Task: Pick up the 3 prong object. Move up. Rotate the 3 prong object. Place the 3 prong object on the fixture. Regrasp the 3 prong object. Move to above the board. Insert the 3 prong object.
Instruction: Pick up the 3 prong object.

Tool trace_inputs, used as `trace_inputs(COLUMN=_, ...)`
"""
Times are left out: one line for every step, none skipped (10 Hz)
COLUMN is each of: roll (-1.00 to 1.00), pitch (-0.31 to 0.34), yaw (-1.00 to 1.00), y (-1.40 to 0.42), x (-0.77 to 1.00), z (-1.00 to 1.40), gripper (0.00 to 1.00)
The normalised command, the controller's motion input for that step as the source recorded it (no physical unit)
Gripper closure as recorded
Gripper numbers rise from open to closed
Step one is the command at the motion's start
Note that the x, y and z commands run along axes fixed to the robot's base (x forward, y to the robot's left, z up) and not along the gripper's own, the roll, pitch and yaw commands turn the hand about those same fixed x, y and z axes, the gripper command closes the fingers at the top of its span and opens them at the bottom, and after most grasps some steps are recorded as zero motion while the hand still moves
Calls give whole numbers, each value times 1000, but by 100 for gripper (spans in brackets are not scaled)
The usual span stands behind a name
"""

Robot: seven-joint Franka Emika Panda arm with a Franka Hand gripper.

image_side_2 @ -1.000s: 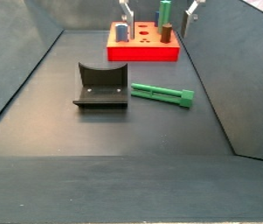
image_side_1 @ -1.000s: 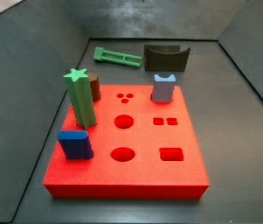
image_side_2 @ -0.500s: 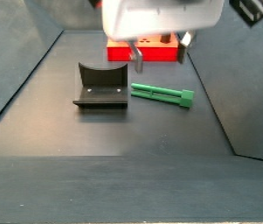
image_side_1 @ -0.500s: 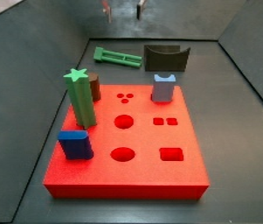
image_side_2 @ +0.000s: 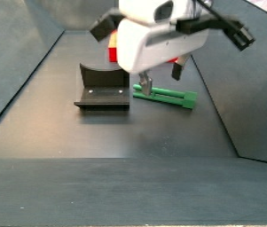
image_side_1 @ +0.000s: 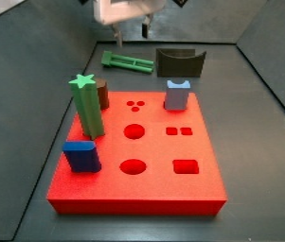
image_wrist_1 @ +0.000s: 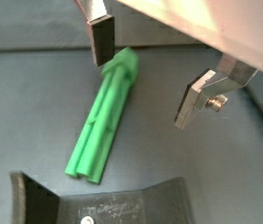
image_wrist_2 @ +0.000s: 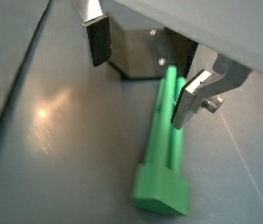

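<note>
The 3 prong object (image_side_1: 128, 63) is a slender green piece lying flat on the dark floor next to the fixture (image_side_1: 180, 62), a dark block with a U notch. My gripper (image_side_1: 130, 38) hangs open just above the piece. In both wrist views the 3 prong object (image_wrist_1: 104, 118) (image_wrist_2: 162, 140) lies under the gap, nearer one finger than the middle, and nothing is held between the fingers (image_wrist_1: 103, 39). A side view shows the gripper (image_side_2: 161, 82) low over the piece (image_side_2: 168, 97). The red board (image_side_1: 138, 161) lies apart from the gripper.
On the board stand a green star-topped post (image_side_1: 88, 104), a blue block (image_side_1: 81, 156) and a grey-blue peg (image_side_1: 178, 95). The fixture (image_side_2: 102, 89) sits close beside the piece. Sloping dark walls enclose the floor on both sides.
The gripper has come down into the side views and now hangs low over the 3 prong object. The piece, fixture and board have not moved.
</note>
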Motion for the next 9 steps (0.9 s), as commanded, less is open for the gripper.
trace_inputs(roll=211, pitch=-133, yaw=820, y=-231, x=-217, z=-463, gripper=0)
trace_inputs(roll=269, pitch=0, yaw=754, y=-163, x=-289, z=-374, gripper=0)
trace_inputs(roll=341, pitch=34, yaw=703, y=-111, x=-329, z=-354, gripper=0)
trace_inputs(roll=361, pitch=43, yaw=700, y=-94, x=-311, z=-360, gripper=0)
trace_inputs(roll=304, pitch=0, yaw=531, y=-349, x=-154, z=-340, gripper=0)
trace_inputs(roll=236, pitch=0, yaw=254, y=-420, x=0, z=-263, gripper=0)
trace_inputs(roll=217, pitch=0, yaw=257, y=-366, x=100, z=-203, gripper=0)
trace_inputs(roll=184, pitch=0, yaw=220, y=-263, x=40, z=-191, gripper=0)
trace_inputs(roll=136, pitch=-19, yaw=154, y=-34, x=0, z=-226, gripper=0)
